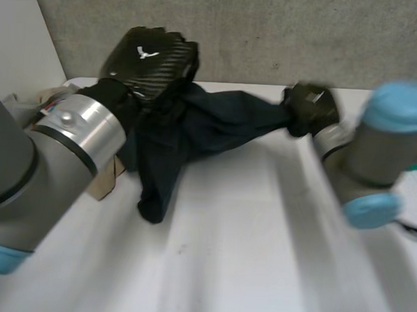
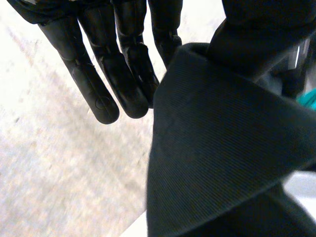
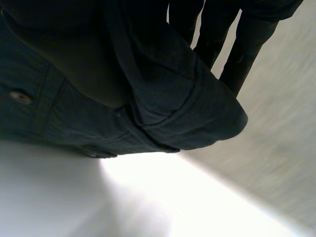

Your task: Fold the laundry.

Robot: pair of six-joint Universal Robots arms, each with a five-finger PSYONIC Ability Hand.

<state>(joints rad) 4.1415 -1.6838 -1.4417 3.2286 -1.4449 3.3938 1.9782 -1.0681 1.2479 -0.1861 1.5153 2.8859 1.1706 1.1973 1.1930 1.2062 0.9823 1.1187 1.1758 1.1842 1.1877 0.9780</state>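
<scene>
My left hand (image 1: 149,55) and right hand (image 1: 310,109) each pinch an end of the dark garment (image 1: 203,124), fingers (image 2: 106,84) nearly straight. It stretches between them at the worktop's (image 1: 259,256) far side, one part drooping down.

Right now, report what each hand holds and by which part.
Both hold one dark garment: the left hand grips one end, the right hand the opposite end, at a stitched edge near a button. Its middle sags between them.
</scene>
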